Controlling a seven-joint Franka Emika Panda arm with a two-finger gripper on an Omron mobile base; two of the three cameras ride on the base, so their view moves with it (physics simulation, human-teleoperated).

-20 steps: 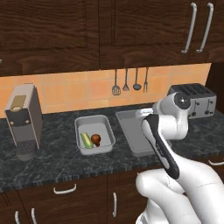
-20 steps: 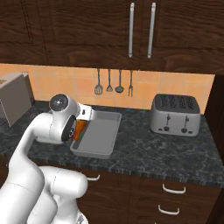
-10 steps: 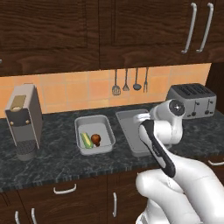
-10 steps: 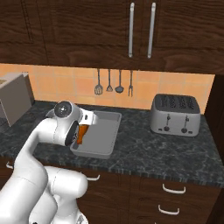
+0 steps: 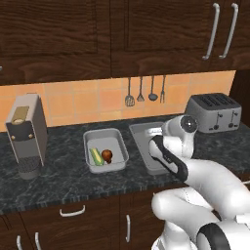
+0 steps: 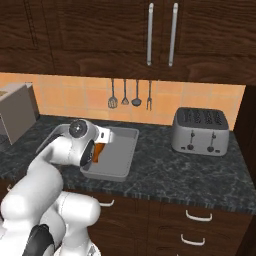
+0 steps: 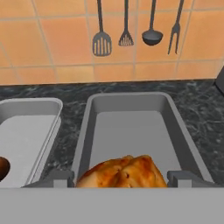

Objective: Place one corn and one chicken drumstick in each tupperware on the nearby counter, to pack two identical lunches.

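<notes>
My gripper (image 7: 120,178) is shut on a glossy brown-orange chicken drumstick (image 7: 124,171), held just above the middle of the longer grey tupperware (image 7: 131,127). From the right base view the drumstick (image 6: 96,153) shows orange in the gripper (image 6: 98,149) over the middle of that tupperware's (image 6: 117,155) left side. The shorter tupperware (image 5: 105,149) stands left of the long one (image 5: 141,139) and holds a corn (image 5: 95,156) with green husk beside a second drumstick (image 5: 107,155). My arm hides much of the long tupperware in the left base view.
Both tupperware stand on the dark marbled counter (image 5: 58,176). A silver toaster (image 5: 214,112) is at the right, a coffee machine (image 5: 27,134) at the left. Kitchen utensils (image 7: 127,26) hang on the orange tiled wall behind.
The arm has sunk a little toward the long tupperware's middle, carrying the drumstick. The jaws keep the same grip.
</notes>
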